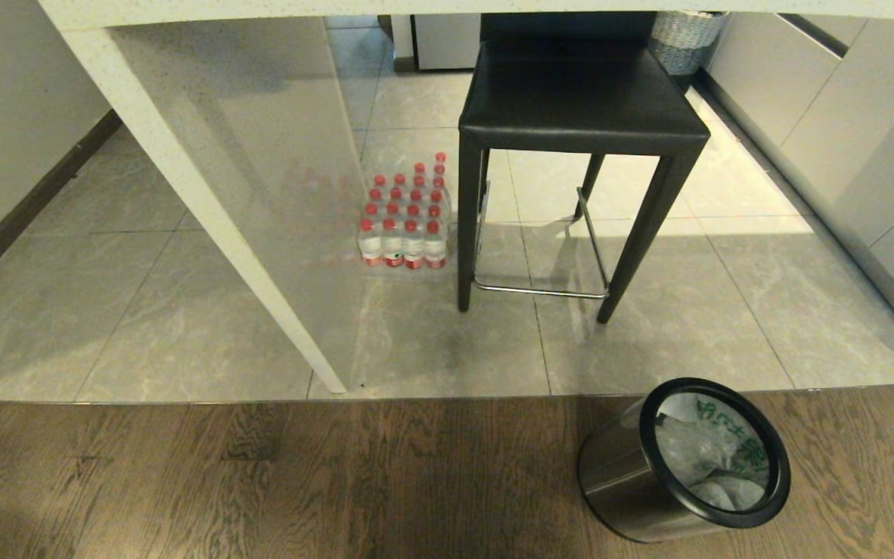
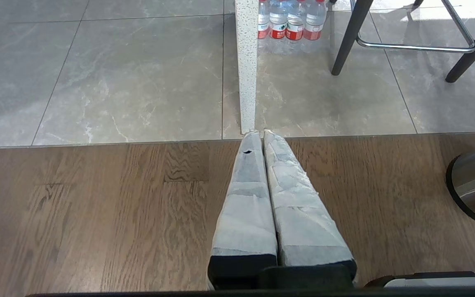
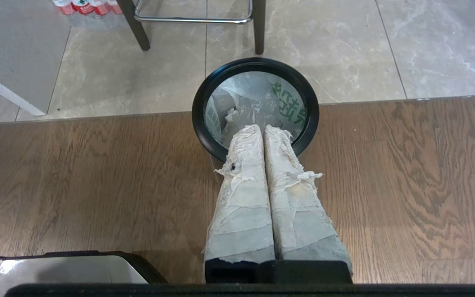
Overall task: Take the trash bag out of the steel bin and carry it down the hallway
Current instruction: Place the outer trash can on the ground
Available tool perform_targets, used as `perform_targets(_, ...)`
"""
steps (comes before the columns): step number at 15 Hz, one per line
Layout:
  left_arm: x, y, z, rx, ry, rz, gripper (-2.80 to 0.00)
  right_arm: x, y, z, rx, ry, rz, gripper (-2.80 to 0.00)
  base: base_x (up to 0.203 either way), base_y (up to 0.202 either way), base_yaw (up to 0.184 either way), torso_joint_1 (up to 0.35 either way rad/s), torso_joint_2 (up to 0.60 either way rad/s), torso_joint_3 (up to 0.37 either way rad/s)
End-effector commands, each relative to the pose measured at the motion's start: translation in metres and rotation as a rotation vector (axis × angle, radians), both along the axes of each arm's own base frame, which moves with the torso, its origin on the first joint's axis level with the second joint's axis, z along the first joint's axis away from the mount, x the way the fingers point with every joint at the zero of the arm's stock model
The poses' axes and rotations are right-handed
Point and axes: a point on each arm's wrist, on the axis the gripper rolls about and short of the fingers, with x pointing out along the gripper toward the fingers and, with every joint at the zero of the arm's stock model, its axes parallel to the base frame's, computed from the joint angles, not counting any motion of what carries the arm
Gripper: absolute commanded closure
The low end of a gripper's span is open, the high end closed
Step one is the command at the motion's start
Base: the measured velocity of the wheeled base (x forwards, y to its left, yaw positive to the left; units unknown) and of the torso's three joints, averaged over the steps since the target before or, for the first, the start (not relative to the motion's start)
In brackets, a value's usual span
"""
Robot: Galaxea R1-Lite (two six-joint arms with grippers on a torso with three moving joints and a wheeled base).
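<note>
The steel bin (image 1: 684, 462) stands on the brown wood floor (image 1: 261, 481) in the lower right of the head view. It is round and shiny, with a black ring (image 1: 781, 466) around its top. The trash bag (image 1: 715, 458) is inside the bin. It is thin, crinkly and whitish, with green print on it. It sits down in the bin, below the ring.

Neither arm shows in the head view. In the right wrist view, the right gripper (image 3: 263, 128) hangs over the near edge of the bin. Its two taped fingers (image 3: 243, 189) are pressed together and pinch nothing. In the left wrist view, the left gripper (image 2: 259, 133) is over the wood floor, well apart from the bin at the right edge. Its fingers (image 2: 245, 198) are pressed together too.

Past the wood is a grey tile floor (image 1: 144, 310). A black stool (image 1: 579, 116) stands in the upper middle. Just beside it, on its left, is a pack of water bottles (image 1: 408, 221) with red caps. A woven grey basket (image 1: 687, 39) is at the top, behind the stool.
</note>
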Motion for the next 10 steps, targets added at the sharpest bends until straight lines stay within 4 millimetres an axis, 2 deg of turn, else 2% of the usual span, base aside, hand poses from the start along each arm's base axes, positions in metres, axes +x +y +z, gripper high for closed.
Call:
perform_targets(1, 0.000, 0.000, 0.000, 0.000, -0.001, 0.000, 0.00, 0.000, 0.000, 0.000, -0.005, 0.006, 0.004, 0.00, 0.000, 0.000, 0.000, 0.000, 0.00, 0.000)
perform_targets(7, 0.000, 0.000, 0.000, 0.000, -0.001, 0.000, 0.00, -0.002, 0.000, 0.002, -0.041, 0.052, 0.009, 0.00, 0.000, 0.000, 0.000, 0.000, 0.00, 0.000)
perform_targets(9, 0.000, 0.000, 0.000, 0.000, -0.001, 0.000, 0.00, -0.002, 0.001, 0.033, -0.028, 0.060, 0.045, 0.00, 0.000, 0.000, 0.000, 0.000, 0.00, 0.000)
perform_targets(10, 0.000, 0.000, 0.000, 0.000, -0.001, 0.000, 0.00, 0.003, 0.001, 0.056, -0.007, 0.077, 0.060, 0.00, 0.000, 0.000, 0.000, 0.000, 0.00, 0.000)
